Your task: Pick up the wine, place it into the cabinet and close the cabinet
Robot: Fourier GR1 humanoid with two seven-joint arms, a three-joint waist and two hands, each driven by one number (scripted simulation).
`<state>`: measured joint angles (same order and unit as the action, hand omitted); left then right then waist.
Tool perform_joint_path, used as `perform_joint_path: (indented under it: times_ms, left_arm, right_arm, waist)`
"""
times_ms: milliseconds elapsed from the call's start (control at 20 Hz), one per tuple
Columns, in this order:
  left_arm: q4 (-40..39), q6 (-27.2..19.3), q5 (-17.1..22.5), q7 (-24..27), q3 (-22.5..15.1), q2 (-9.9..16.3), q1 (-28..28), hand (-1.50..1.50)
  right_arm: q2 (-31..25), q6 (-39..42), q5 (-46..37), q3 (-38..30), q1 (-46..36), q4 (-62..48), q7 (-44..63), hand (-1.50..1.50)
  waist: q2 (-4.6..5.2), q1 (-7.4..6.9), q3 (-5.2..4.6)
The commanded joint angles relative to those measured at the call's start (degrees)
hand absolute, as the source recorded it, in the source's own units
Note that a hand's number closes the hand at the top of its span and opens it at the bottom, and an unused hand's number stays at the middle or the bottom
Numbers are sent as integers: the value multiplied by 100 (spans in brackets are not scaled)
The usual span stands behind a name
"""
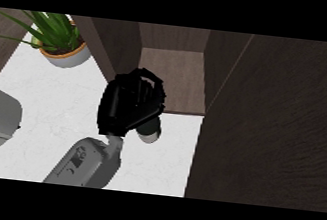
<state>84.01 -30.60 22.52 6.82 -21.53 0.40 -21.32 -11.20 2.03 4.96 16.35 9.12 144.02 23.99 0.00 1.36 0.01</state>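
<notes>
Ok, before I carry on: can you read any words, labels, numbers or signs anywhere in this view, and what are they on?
No text reads anywhere in this view.
Forearm: dark marks on its grey casing, too blurred to read.
Wine bottle: mostly hidden by the hand curled round it; no label shows.
Cabinet, potted plant, counter: no writing.

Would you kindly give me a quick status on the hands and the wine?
Left hand curled round wine bottle, at the open cabinet front. Right hand out of view. Bottle not yet on shelf. Potted plant off to the side.
</notes>
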Motion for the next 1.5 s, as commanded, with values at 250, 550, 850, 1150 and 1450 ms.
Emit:
perform_joint_path:
  times_ms: [250,550,850,1150,1450]
  left_arm:
    - [-1334,-118,148,678,-74,-39,-414,150]
    - [-1827,-519,630,1013,-419,-40,-606,150]
    - [-2726,-260,1098,1687,-334,-40,-774,150]
    - [-3152,98,1803,2218,-280,-40,-821,150]
    - [-3730,102,1929,2058,26,-40,-1574,150]
  right_arm:
    - [-146,342,881,-350,750,1138,170,-150]
    - [-5,190,863,-173,483,1264,492,-150]
    - [75,329,727,-76,651,1006,121,-150]
    - [175,345,601,16,519,818,26,-150]
    - [206,259,537,100,356,1047,366,-150]
  waist:
    - [-2,27,2]
    - [0,64,-2]
    - [22,175,-1]
    - [41,171,-7]
    - [41,152,-12]
